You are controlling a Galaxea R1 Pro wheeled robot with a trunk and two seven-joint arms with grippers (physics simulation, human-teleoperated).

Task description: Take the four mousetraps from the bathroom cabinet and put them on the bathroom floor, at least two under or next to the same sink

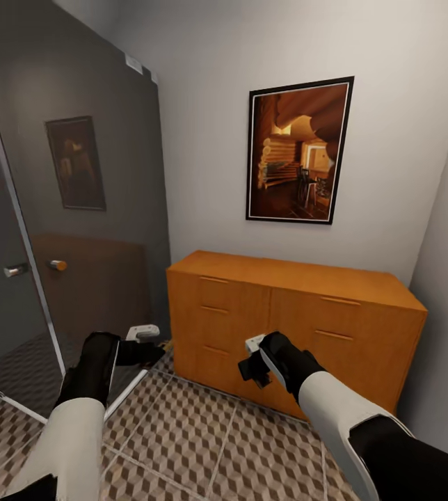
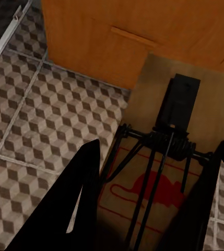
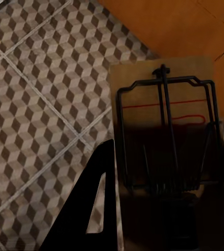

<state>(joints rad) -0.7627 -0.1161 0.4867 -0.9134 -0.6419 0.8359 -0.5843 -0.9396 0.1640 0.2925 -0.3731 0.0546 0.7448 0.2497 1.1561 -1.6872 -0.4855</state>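
Where the left gripper [image 2: 153, 209] closes its dark fingers [image 2: 80, 198] on either long edge of a mousetrap [image 2: 166, 157], the wooden slab sits pinched flat between them, its black wire spring and bar uppermost and a red mouse print on the board; the right gripper [image 3: 166, 209] likewise has its fingers [image 3: 98, 198] clamped against the sides of a second mousetrap [image 3: 164, 120], wire frame up and a red line drawn across the wood; in the head view both grippers, left [image 1: 144, 341] and right [image 1: 253, 358], are held low and forward, each trap showing only as a small pale sliver at the tips; both traps are therefore in the air, above the cube-patterned bathroom floor [image 1: 203, 438], not on it; just ahead stands an orange wooden dresser [image 1: 293, 320] under a framed picture [image 1: 299, 149], with a dark glass panel [image 1: 78, 209] to the left; each trap looks light, stiff and thin, so an edge grip on the board seems right, since the wire parts would likely flex or snap shut; lowering them flat before release should keep them from tipping.
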